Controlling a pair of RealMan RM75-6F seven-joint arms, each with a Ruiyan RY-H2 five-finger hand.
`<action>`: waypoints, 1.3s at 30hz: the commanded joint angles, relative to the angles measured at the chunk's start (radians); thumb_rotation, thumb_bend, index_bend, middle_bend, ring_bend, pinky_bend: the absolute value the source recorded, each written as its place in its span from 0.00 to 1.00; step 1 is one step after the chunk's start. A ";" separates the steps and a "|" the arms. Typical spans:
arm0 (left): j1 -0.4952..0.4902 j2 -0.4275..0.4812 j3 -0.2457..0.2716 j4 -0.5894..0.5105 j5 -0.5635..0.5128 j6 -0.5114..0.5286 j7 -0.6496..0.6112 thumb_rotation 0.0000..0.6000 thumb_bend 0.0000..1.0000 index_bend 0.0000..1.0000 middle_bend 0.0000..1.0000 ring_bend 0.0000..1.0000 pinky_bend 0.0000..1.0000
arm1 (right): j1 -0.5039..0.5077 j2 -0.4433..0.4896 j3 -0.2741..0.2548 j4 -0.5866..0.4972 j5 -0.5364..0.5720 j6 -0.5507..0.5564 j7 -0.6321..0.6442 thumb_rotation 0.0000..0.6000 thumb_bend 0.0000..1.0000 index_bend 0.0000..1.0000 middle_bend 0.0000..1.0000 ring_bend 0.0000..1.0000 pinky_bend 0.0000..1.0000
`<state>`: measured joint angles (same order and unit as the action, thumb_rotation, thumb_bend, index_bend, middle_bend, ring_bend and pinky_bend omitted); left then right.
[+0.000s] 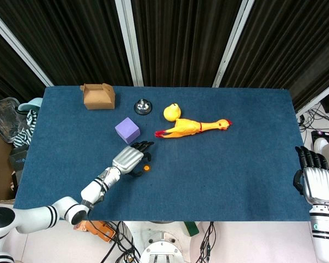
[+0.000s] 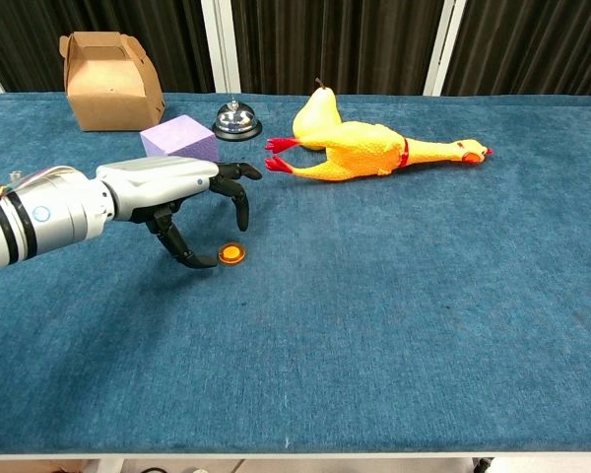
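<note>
A small orange disc (image 1: 147, 167) (image 2: 231, 254) lies flat on the blue table cloth (image 1: 219, 175). My left hand (image 1: 130, 159) (image 2: 177, 192) hovers over it with fingers spread and curled downward. The thumb tip sits just left of the disc and the other fingertips hang above it; nothing is gripped. A purple cube (image 1: 127, 130) (image 2: 180, 138) stands just behind this hand. My right hand (image 1: 315, 175) is raised at the table's right edge, fingers extended and apart, holding nothing. It shows only in the head view.
A rubber chicken (image 1: 192, 128) (image 2: 374, 151) lies mid-table with a yellow pear (image 1: 172, 112) (image 2: 315, 110) behind it. A silver call bell (image 1: 142, 107) (image 2: 237, 121) and a brown cardboard box (image 1: 98, 96) (image 2: 111, 81) stand at the back left. Bins of clutter (image 1: 5, 118) sit off the table's left side.
</note>
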<state>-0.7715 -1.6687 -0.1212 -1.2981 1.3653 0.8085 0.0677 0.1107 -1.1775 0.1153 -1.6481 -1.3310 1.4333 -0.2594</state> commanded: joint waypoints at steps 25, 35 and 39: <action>-0.018 -0.038 0.027 0.075 0.016 0.005 -0.086 1.00 0.24 0.40 0.00 0.00 0.15 | 0.004 -0.006 0.000 0.003 0.002 -0.001 -0.010 1.00 0.92 0.15 0.15 0.17 0.16; -0.027 -0.013 0.017 0.066 0.007 0.009 -0.054 1.00 0.33 0.50 0.00 0.00 0.15 | 0.004 -0.005 0.000 0.003 0.002 -0.002 -0.001 1.00 0.92 0.15 0.15 0.17 0.16; -0.035 0.062 -0.003 -0.008 -0.017 0.008 0.011 1.00 0.33 0.50 0.00 0.00 0.15 | 0.004 -0.004 0.000 0.003 0.000 -0.002 0.001 1.00 0.92 0.15 0.15 0.17 0.16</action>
<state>-0.8013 -1.6426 -0.1115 -1.2701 1.3626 0.8167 0.0464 0.1144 -1.1814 0.1151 -1.6452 -1.3309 1.4317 -0.2585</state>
